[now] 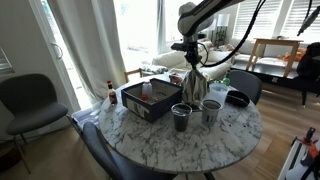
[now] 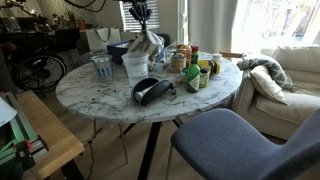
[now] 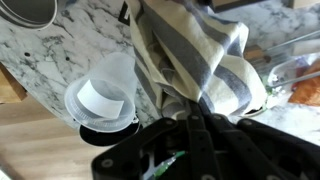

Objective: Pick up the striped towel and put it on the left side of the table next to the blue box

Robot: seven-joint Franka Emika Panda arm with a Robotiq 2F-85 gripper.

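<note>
pale arm [image 1: 203,14] with dark joints, black cable [image 1: 247,28], black gripper [image 1: 190,58]

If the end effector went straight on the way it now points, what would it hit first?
The end effector points straight down, shut on the striped towel hanging beneath it. Past the towel, it would probably meet the table close beside the clear cup. Depth is unclear, so it might clip that cup's rim.

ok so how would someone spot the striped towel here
Start at the round marble table, then find the dark blue box and the clear cups beside it. The striped towel hangs bunched from the robot's fingers just above those cups; it is the only cloth over the table, cream with broad grey-blue stripes.
</note>
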